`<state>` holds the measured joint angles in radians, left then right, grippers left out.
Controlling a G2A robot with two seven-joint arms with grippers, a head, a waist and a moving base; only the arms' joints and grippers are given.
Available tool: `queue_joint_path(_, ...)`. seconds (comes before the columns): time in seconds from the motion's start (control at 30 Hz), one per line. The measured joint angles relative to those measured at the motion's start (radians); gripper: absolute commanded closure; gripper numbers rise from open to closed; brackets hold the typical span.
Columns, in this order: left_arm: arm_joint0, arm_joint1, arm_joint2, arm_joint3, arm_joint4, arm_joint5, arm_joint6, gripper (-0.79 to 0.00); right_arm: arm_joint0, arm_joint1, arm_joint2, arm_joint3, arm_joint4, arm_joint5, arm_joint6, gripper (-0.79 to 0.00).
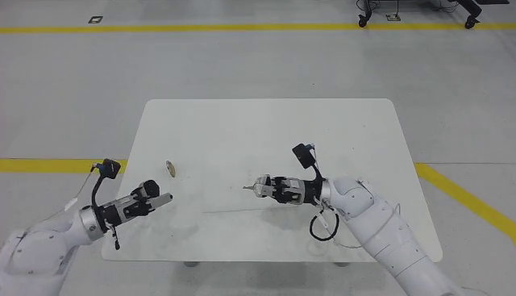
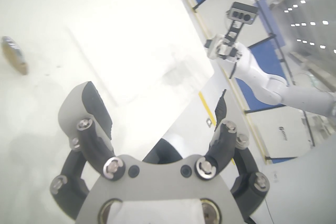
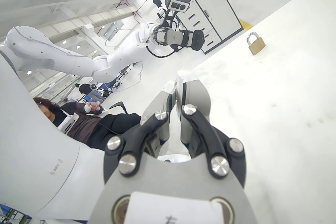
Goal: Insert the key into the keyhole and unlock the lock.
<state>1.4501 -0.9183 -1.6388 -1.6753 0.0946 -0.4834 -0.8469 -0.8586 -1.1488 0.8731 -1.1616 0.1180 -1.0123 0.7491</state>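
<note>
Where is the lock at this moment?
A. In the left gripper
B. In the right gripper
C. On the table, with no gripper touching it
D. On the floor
C: the lock rests on the table, apart from the open left gripper and from the right gripper, which is shut on the key.
</note>
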Motion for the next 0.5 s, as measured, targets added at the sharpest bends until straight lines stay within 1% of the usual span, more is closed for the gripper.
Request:
queue_joint_path(0.03, 0.014, 0.002, -0.010, -0.040, 0.067, 0.062, 0.014, -0.785, 0.001, 0.000, -0.001, 0.001, 0.000, 0.000, 0.000, 0.000)
queue_joint_path(0.1, 0.024, 0.002, -0.003, -0.091, 0.168, 0.165, 0.034, -0.785, 0.001, 0.000, -0.002, 0.001, 0.000, 0.000, 0.001, 0.000)
queue_joint_path(0.13, 0.021, 0.001, 0.014, -0.115, 0.233, 0.236, 0.048, -0.785, 0.001, 0.000, -0.002, 0.001, 0.000, 0.000, 0.001, 0.000)
queue_joint_path(0.2, -0.003, -0.003, 0.058, -0.121, 0.320, 0.338, 0.060, -0.785, 0.001, 0.000, -0.001, 0.001, 0.000, 0.000, 0.001, 0.000)
queue_joint_path(0.23, -0.032, -0.007, 0.097, -0.109, 0.371, 0.401, 0.060, -0.785, 0.001, 0.000, -0.001, 0.001, 0.000, 0.000, 0.001, 0.000)
queue_joint_path(0.3, -0.088, -0.014, 0.160, -0.075, 0.434, 0.481, 0.059, -0.785, 0.001, 0.000, -0.001, 0.001, 0.000, 0.000, 0.001, 0.000)
queue_joint_path(0.33, -0.128, -0.020, 0.203, -0.049, 0.463, 0.521, 0.059, -0.785, 0.001, 0.000, -0.001, 0.001, 0.000, 0.000, 0.001, 0.000)
queue_joint_path(0.43, -0.221, -0.036, 0.295, 0.014, 0.506, 0.584, 0.073, -0.785, 0.001, 0.000, -0.001, 0.001, 0.000, 0.000, 0.001, 0.000)
queue_joint_path(0.5, -0.267, -0.045, 0.338, 0.049, 0.533, 0.610, 0.086, -0.785, 0.001, 0.000, -0.001, 0.001, 0.000, 0.000, 0.001, 0.000)
